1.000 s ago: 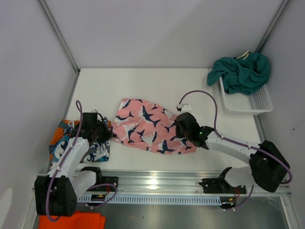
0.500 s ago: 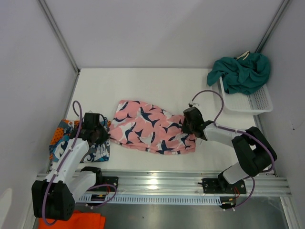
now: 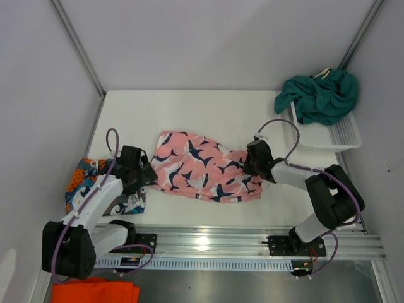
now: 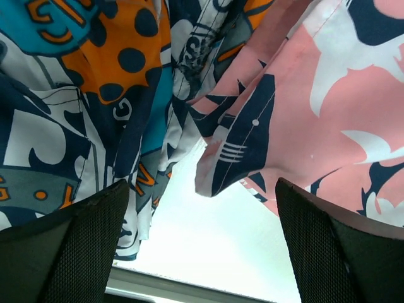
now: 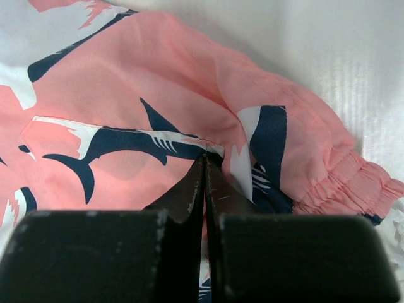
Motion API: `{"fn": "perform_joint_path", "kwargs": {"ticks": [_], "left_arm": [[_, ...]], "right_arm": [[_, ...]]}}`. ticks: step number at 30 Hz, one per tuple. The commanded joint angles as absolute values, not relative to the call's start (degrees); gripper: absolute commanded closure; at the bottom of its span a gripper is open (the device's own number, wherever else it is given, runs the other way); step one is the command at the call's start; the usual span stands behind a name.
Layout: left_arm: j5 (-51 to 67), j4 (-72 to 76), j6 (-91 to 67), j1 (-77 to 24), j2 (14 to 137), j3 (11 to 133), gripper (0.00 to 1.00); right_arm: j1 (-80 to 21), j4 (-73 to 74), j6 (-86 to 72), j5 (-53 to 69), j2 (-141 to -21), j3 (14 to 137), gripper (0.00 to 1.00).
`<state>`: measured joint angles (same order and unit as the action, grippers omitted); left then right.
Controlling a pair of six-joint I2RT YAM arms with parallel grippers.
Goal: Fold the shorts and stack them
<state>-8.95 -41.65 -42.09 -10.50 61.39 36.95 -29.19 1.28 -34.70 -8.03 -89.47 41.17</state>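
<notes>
The pink shark shorts [image 3: 202,170] lie spread flat mid-table. My left gripper [image 3: 146,172] is open at their left corner, and in the left wrist view that pink corner [image 4: 328,107] lies loose between the fingers [image 4: 82,240] of the left gripper [image 4: 202,192]. My right gripper [image 3: 252,159] is at the shorts' right end, and the right gripper [image 5: 205,158] is shut on a fold of the pink fabric [image 5: 158,88]. The graphic print shorts [image 3: 85,186] [image 4: 95,82] lie at the table's left edge. The teal shorts [image 3: 319,95] are heaped over the basket.
A white mesh basket [image 3: 341,136] sits at the back right corner. A bright orange cloth [image 3: 95,291] lies below the rail at the bottom left. The metal rail [image 3: 208,243] runs along the near edge, with walls on both sides.
The left gripper has opened and let go of the pink shorts' left corner. The right gripper drew the right end rightward and back, stretching the shorts flatter.
</notes>
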Motion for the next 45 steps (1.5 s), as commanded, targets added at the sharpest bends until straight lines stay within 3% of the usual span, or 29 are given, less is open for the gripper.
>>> {"fn": "perform_joint_path", "kwargs": {"ticks": [1, 9, 11, 12, 13, 15, 16, 19, 23, 27, 29, 33, 39, 45], "left_arm": [[-10.99, -42.37, -42.36, -11.16, 57.14, 39.46, 0.01], [-4.13, -35.16, -37.89, -13.35, 59.23, 43.85, 0.01], [-3.96, -33.85, -37.27, -15.11, 61.51, 47.89, 0.01], [-3.17, -33.32, -36.74, -15.38, 62.13, 48.6, 0.01], [-2.47, -32.53, -36.3, -15.99, 62.75, 51.04, 0.01], [-0.62, -29.36, -35.16, -16.7, 64.68, 52.38, 0.01], [-0.44, -27.44, -34.72, -17.4, 65.64, 54.91, 0.01], [2.28, -24.96, -33.58, -18.1, 70.39, 59.73, 0.01], [6.94, -17.16, -32.34, -18.81, 78.29, 64.5, 0.01], [11.78, -13.27, -32.87, -19.77, 87.7, 70.12, 0.02], [12.65, -11.61, -32.96, -19.86, 92.36, 71.28, 0.02], [11.77, -12.13, -32.43, -19.69, 99.39, 73.91, 0.03], [17.22, -12.05, -35.77, -17.23, 110.2, 77.08, 0.05], [15.3, -11.15, -37.18, -14.24, 116.36, 78.92, 0.06]], "right_arm": [[-27.43, 3.16, -32.79, -10.62, -88.24, 41.93, 1.0], [-20.31, 2.28, -28.66, -0.55, -87.98, 46.82, 1.0], [-18.99, 4.21, -28.22, 4.11, -87.98, 48.95, 0.83], [-18.64, 4.74, -28.47, 6.92, -87.11, 49.83, 0.83], [-18.02, 5.36, -28.65, 7.9, -86.32, 49.83, 0.68], [-17.67, 5.89, -29.44, 9.13, -83.86, 48.96, 0.57], [-17.49, 6.32, -29.62, 9.23, -80.63, 47.65, 0.46], [-16.44, 5.72, -30.58, 8.44, -73.86, 44.92, 0.37], [-12.06, 0.1, -34.79, 11.06, -70.93, 40.53, 0.47], [-10.38, -9.02, -39.89, 18.16, -76.62, 41.22, 0.82], [-10.28, -12.38, -43.13, 22.65, -81.53, 41.57, 0.88], [-11.24, -22.39, -47.63, 26.71, -89.19, 41.66, 0.9], [-10.73, -24.42, -50.26, 23.82, -97.81, 42.19, 0.94], [-5.63, -26.28, -53.09, 20.91, -102.12, 38.5, 0.94]]}}
